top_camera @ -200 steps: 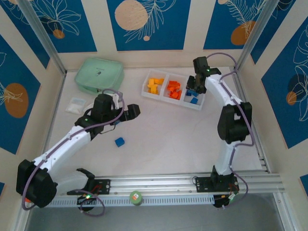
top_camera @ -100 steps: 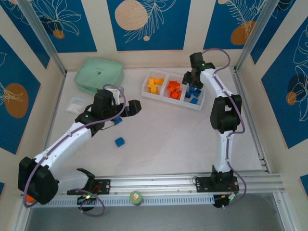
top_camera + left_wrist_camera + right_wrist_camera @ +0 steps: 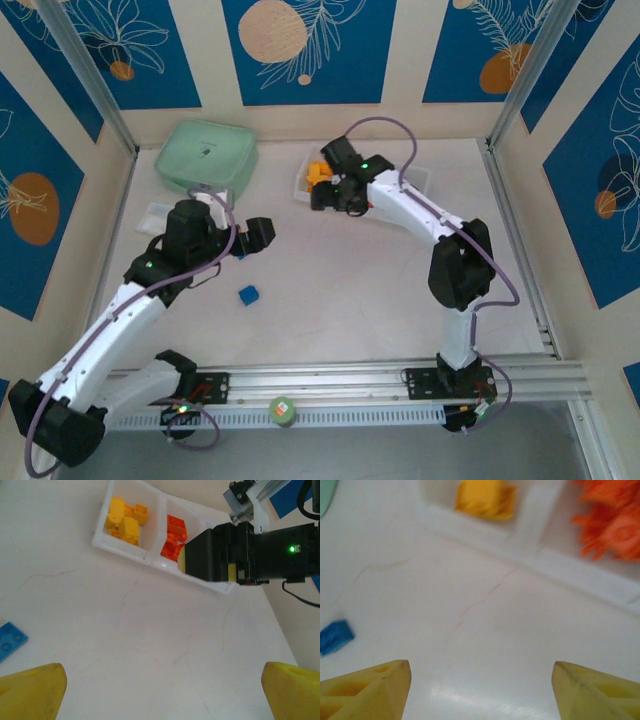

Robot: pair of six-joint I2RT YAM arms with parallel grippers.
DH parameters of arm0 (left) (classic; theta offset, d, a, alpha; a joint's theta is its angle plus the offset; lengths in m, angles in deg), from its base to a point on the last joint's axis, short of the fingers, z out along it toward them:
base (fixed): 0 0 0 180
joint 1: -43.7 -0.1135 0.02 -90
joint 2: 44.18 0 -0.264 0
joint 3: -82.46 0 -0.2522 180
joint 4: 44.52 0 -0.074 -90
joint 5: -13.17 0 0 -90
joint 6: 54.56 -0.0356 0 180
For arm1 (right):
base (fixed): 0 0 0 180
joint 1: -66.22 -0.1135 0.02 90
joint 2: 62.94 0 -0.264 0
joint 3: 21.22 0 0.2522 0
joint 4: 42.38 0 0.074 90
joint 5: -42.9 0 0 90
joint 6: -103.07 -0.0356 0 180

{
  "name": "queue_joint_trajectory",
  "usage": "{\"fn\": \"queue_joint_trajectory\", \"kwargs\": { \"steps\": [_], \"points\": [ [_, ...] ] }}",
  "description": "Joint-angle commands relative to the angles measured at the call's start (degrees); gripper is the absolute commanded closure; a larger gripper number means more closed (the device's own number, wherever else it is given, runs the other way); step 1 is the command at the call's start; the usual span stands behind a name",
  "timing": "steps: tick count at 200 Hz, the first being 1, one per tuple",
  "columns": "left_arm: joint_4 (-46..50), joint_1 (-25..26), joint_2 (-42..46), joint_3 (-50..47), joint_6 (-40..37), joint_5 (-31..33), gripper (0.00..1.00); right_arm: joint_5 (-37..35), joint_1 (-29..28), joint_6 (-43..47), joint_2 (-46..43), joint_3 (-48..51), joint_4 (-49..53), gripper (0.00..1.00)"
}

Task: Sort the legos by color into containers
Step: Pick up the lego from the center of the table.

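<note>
The white tray (image 3: 123, 550) holds yellow legos (image 3: 125, 522) in its left compartment and orange legos (image 3: 174, 535) in the middle one. My right arm covers the rest of the tray. My right gripper (image 3: 318, 197) hovers open over bare table just in front of the tray's left end, fingers (image 3: 370, 685) wide apart with nothing between. My left gripper (image 3: 262, 232) stands open and empty over the table left of centre. A blue lego (image 3: 248, 294) lies loose on the table. A flat blue lego (image 3: 10, 640) lies close to my left gripper.
A mint green lidded box (image 3: 205, 155) sits at the back left, with small clear bags (image 3: 157, 212) in front of it. A small green-topped object (image 3: 283, 409) rests on the rail at the near edge. Frame posts stand at both back corners.
My right gripper swung left from the tray's right compartment to the table before its left end, and its jaws opened. My left arm drew back a little to the left.
</note>
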Motion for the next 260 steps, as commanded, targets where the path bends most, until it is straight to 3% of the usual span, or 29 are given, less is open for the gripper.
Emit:
{"fn": "queue_joint_trajectory", "kwargs": {
  "steps": [1,47,105,172,260],
  "points": [
    [6.51,-0.86,3.62,-2.36,0.18,3.85,0.01,2.59,-4.43,-2.87,1.15,0.16,1.47,0.24],
    [10.66,-1.04,10.16,-6.38,3.58,6.27,0.01,7.65,-10.26,-4.53,8.85,-5.80,0.84,0.21],
    [17.48,-1.17,16.53,-7.45,6.84,11.69,0.01,9.17,-14.87,-4.25,21.97,-22.07,2.74,0.17],
    [22.29,-1.12,20.13,-6.66,7.25,16.13,0.01,10.69,-17.01,-1.91,31.96,-32.25,1.83,0.14],
    [23.47,-1.13,21.46,-5.73,7.20,17.85,0.01,12.72,-17.22,0.66,41.19,-44.50,4.73,0.21]
  ]
}}
